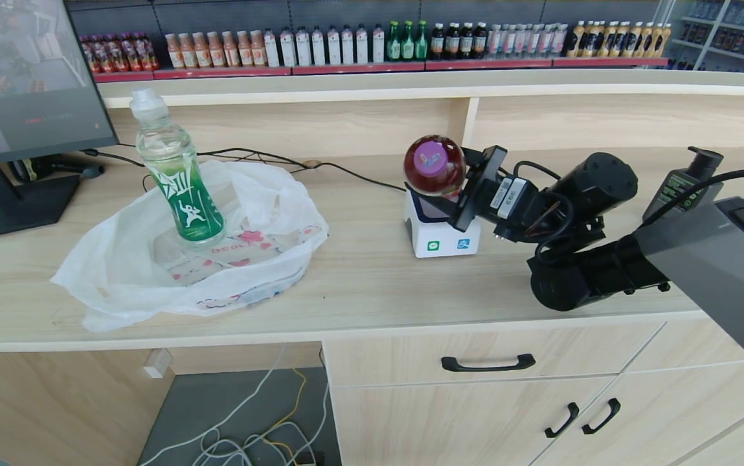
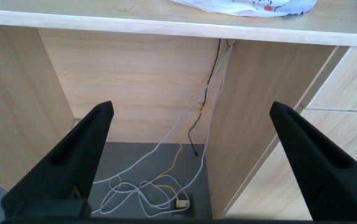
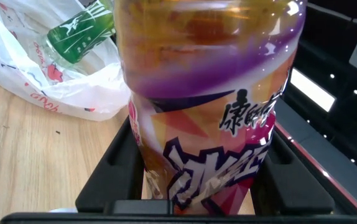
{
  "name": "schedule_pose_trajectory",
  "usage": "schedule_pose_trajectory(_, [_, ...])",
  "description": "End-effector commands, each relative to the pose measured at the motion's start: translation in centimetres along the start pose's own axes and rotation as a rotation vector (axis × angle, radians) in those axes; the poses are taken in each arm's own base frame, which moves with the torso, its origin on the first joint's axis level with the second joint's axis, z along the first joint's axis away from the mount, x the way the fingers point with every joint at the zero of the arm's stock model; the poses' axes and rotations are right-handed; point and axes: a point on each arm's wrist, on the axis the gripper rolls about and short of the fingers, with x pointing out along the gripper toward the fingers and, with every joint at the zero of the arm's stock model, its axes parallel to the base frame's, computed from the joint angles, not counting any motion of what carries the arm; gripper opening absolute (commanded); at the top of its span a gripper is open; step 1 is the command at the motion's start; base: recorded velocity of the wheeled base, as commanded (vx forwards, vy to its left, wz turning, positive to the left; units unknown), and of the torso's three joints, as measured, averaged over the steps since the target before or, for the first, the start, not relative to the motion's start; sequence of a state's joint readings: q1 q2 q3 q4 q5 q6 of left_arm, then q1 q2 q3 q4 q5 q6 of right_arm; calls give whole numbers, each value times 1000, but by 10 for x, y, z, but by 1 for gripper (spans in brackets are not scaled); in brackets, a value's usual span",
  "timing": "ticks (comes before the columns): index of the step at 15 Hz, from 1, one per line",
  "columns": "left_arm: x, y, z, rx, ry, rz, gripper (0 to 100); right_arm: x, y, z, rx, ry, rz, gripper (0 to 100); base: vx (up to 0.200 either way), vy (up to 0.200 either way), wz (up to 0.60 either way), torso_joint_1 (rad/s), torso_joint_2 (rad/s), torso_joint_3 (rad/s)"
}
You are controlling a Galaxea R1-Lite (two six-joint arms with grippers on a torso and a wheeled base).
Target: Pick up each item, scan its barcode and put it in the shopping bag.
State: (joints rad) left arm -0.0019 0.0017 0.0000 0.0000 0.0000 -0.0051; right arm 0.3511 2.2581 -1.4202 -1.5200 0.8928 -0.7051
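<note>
Wooden counter (image 1: 359, 285) with drawers beneath, a monitor (image 1: 22, 71) at the robot's far left and a shelf of drinks behind. The shopping bag (image 1: 119, 259), thin white plastic, lies slack and spread open on the left half of the counter. A green bottle (image 1: 177, 181) stands upright in the middle of it. The right gripper (image 1: 459, 184) reaches in from the right, its jaws clamped on the body of a dark red bottle (image 1: 434, 165). This bottle is tipped on its side, purple cap toward the head camera, directly over the slanted window of the small white scanner (image 1: 439, 236); whether bottle and scanner touch cannot be told. The left gripper (image 2: 191, 162) hangs below the counter edge, jaws wide apart and holding nothing, facing the open bay where cables trail to the floor. Handling, as judged: the red bottle appears full, so moderately heavy. Its wall is stiff enough for a firm squeeze, yet round and wrapped in glossy film, hence liable to twist or slide. The best hold is across the labelled mid-body, near the centre of its weight, as the right wrist view shows. The bag is soft and gives no support, so the bottle should be set down upright beside the green one, clear of toppling it.
</note>
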Motion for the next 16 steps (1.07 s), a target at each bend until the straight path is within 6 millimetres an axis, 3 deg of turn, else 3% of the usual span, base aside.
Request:
schedule_pose_trajectory(1, [0,0,0,1,0,0,100,-1,0,0,0,4,-2,0,0,0,0,0,0,0])
schedule_pose_trajectory(10, [0,0,0,1,0,0,100,-3,-5,8,60,78,-77,0,0,0,0,0,0,0])
schedule_pose_trajectory(16, [0,0,0,1,0,0,100,-9,-29,51,134,160,-217,0,0,0,0,0,0,0])
